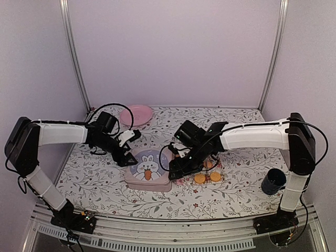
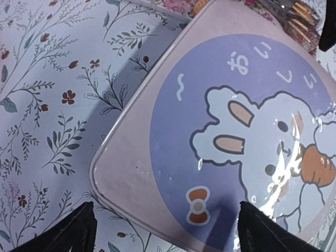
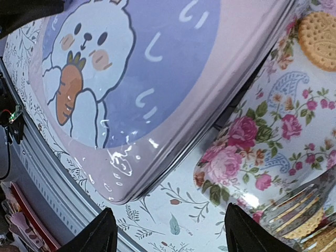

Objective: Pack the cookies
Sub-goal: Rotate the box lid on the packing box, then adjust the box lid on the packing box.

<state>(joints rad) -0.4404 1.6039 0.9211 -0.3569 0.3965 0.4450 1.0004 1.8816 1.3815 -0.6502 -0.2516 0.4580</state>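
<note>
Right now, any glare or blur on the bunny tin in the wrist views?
Left wrist: glare streaks on the bunny tin by the carrot, soft shadow across the tablecloth. Right wrist: highlights at the tin's lower corner; cookie in focus.

A rabbit tin (image 1: 147,169) sits on the floral surface (image 1: 231,197), two orange cookies (image 1: 199,178) just right of it, a pink plate (image 1: 137,114) behind, a dark cup (image 1: 273,182) far right.

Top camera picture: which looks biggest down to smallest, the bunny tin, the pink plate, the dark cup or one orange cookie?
1. bunny tin
2. pink plate, though it sits farther back, so it may really be bigger
3. dark cup
4. orange cookie
</note>
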